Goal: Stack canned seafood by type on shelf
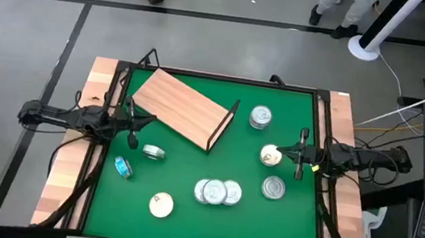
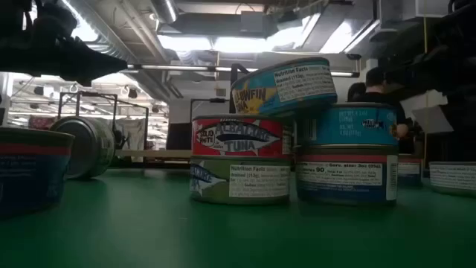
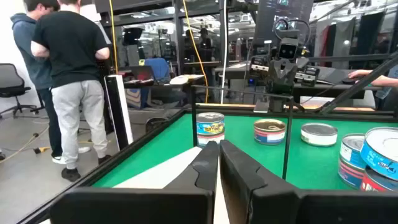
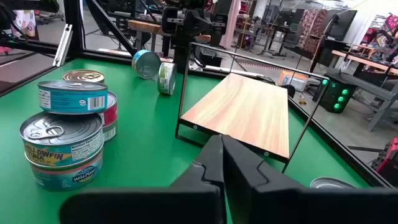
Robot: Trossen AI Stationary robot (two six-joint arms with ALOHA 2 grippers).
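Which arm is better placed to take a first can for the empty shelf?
Probably the right: its hand sits just beside a cream-topped can. The left hand is at the shelf edge, a little farther from the nearest can.

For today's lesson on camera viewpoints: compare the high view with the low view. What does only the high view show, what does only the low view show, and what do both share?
Only the high view shows the whole shelf lying empty on the green mat, with the left gripper beside it and the right gripper near a cream-topped can. Both look shut, holding nothing. Only the low view shows the printed side labels, such as the red tuna label, and the tilt of the topmost can. Both share the central cluster of cans.
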